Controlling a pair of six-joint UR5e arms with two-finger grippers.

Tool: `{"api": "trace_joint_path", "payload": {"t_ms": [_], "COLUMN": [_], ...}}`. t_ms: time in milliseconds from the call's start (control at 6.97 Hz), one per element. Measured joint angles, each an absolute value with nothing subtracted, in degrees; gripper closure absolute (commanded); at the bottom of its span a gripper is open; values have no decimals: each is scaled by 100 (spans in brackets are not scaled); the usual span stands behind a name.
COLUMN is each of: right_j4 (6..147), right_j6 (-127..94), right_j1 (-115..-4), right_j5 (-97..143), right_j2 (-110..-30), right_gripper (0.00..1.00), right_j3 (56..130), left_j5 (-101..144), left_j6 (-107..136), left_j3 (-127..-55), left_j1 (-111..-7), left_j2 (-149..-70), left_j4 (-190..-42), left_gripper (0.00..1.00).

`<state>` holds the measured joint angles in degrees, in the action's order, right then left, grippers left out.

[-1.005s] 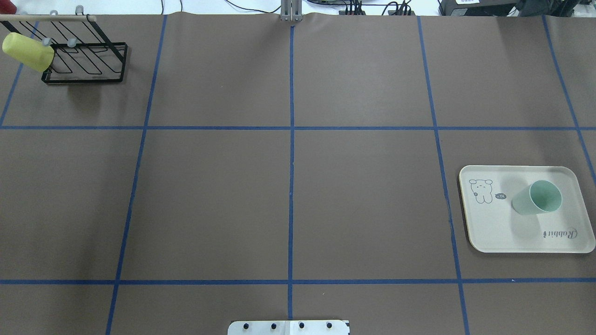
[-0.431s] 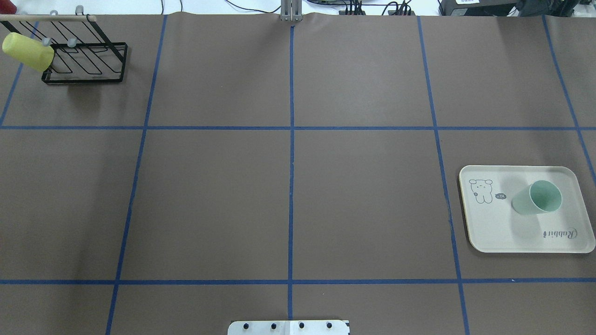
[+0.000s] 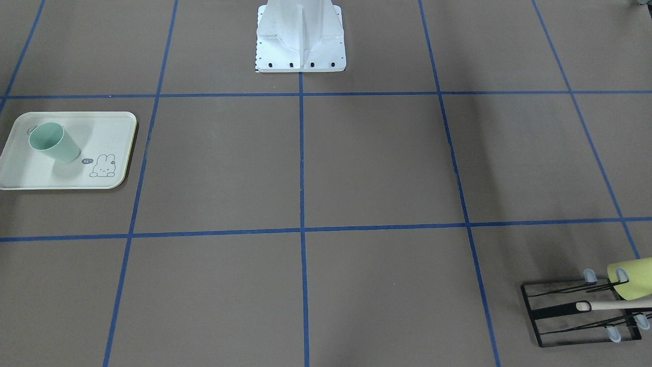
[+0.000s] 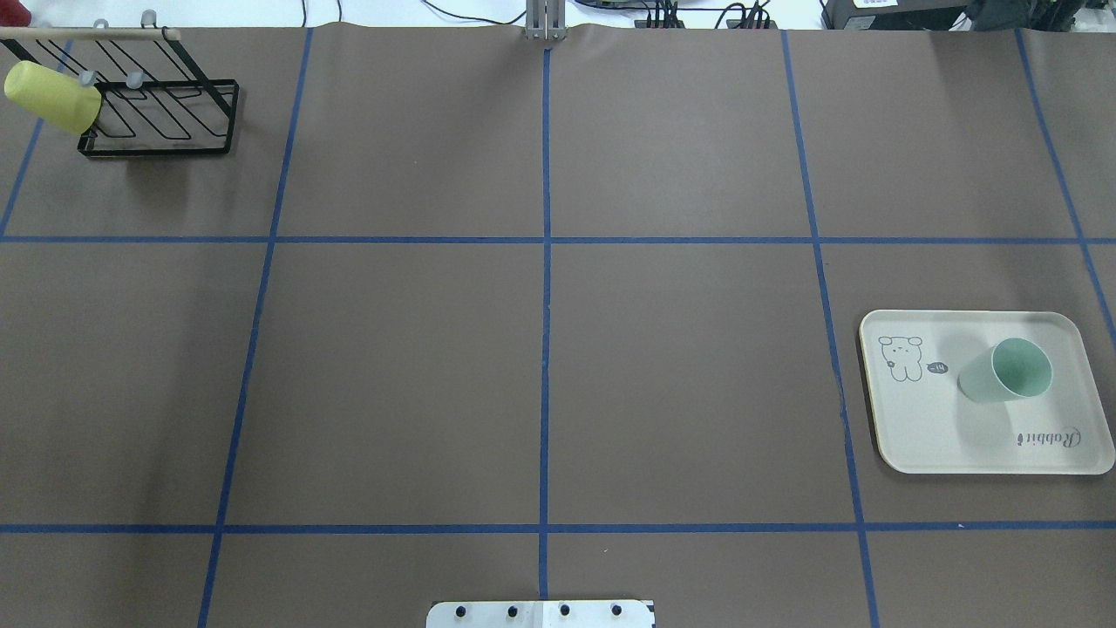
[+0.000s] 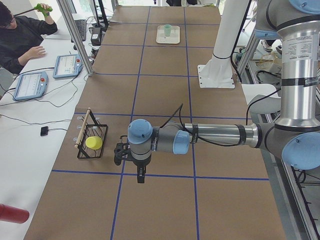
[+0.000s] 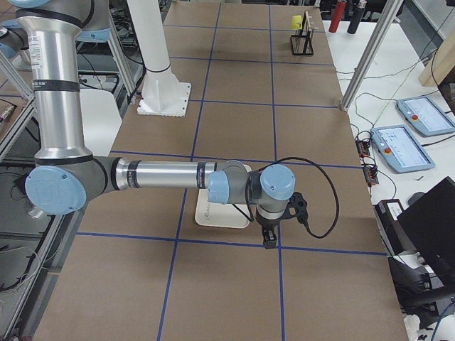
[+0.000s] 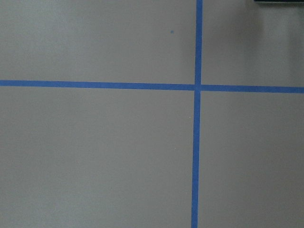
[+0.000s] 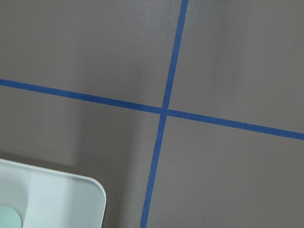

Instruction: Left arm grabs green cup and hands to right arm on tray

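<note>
Overhead: behind base [image 4: 540, 613], forward-down. Front: opposite, facing base, steep. Side views: along surface [image 5: 165, 60] from either end. Wrist cameras: close, down on tape crossings [image 7: 197, 87]. Overhead, front share tray [image 4: 942, 427].

The brown table [image 4: 392, 366], gridded with blue tape [image 4: 546, 262], carries a black wire rack [image 4: 159, 118] at upper left, the cream tray [image 4: 924, 436] at right, and a white plate [image 4: 540, 613], seemingly the robot's base, bottom centre.

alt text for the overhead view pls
A mint-green cup stands upright on a cream tray at the right of a brown table gridded with blue tape. A yellow-green cup sits tilted on a black wire rack at far left.
</note>
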<state>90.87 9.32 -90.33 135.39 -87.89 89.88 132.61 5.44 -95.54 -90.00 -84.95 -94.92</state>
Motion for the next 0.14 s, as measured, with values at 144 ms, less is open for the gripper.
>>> {"api": "trace_joint_path", "payload": {"t_ms": [144], "right_j4": [9088], "right_j6": [932], "right_j1": [-9024], "right_j5": [13537], "right_j2": [-8787], "right_gripper": [0], "right_j3": [8988], "left_j5": [13255], "left_j6": [545], "left_j3": [-9554], "left_j1": [-9000], "left_j2": [-8498], "left_j4": [-9494], "left_gripper": [0]}}
